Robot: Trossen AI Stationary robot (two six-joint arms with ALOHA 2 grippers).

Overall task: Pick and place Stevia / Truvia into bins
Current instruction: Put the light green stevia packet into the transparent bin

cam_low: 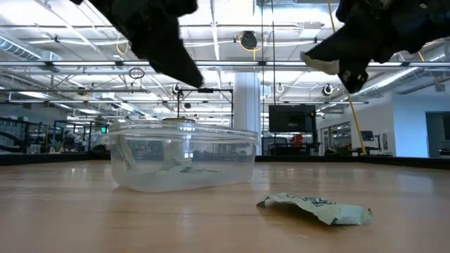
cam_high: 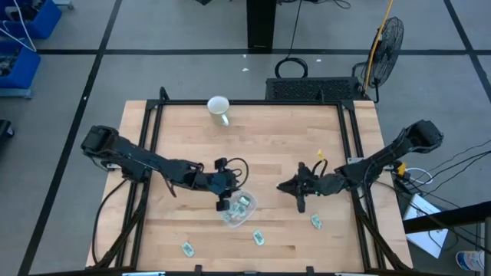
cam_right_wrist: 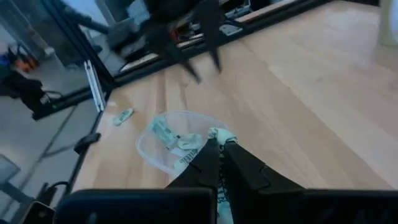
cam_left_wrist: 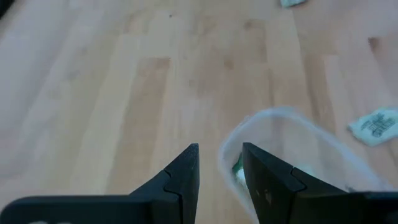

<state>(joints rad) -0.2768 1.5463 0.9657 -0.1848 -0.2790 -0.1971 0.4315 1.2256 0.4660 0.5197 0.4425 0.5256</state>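
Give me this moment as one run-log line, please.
left tool: open, at bowl rim | right tool: shut on sachet | three sachets on table

One clear bowl (cam_high: pixel 238 211) holding several sachets, three sachets (cam_high: pixel 259 238) loose near the tabletop's front edge, one mug (cam_high: pixel 219 107), two arms.

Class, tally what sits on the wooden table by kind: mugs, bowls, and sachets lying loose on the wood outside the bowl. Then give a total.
Mugs: 1
Bowls: 1
Sachets loose on the wood: 3
Total: 5
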